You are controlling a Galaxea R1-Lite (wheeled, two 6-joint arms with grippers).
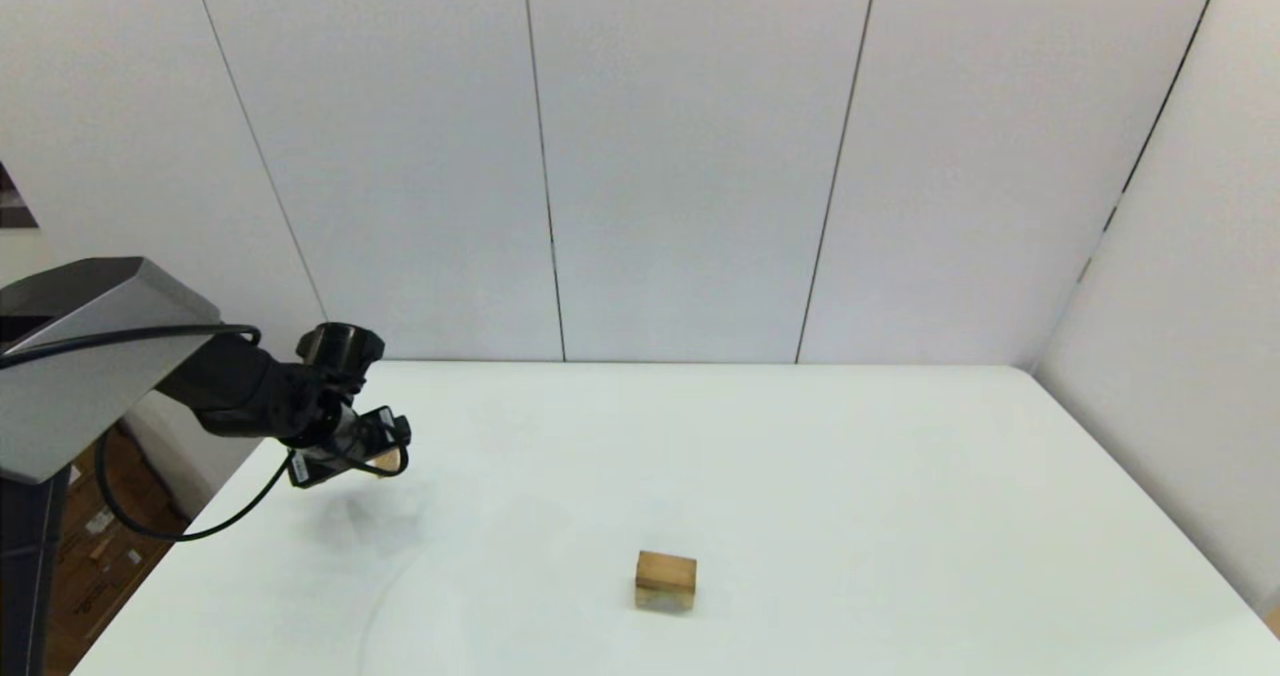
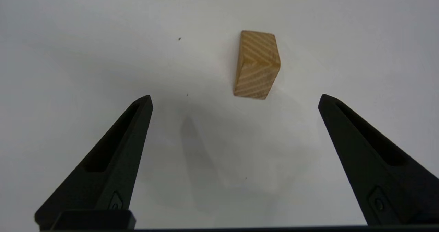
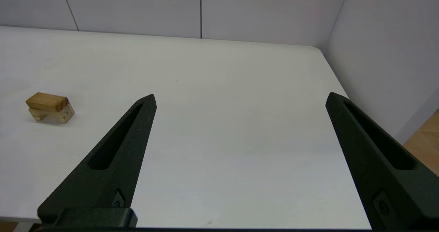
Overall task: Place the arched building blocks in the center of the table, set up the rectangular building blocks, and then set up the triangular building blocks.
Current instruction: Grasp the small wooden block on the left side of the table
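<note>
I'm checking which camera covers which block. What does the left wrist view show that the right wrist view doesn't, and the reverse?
Only the left wrist view: the small tan wooden triangular wedge, lying on the white tabletop just beyond the left gripper.
Only the right wrist view: the flat tan wooden bar resting on the chunky tan arched wooden block, plus the pale wall panels.
Both: the tabletop and that arm's own black fingers spread open; the right gripper is empty too.

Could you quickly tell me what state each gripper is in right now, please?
Left gripper: open, empty, above the table, short of the triangular block.
Right gripper: open, empty, out of the head view.
</note>
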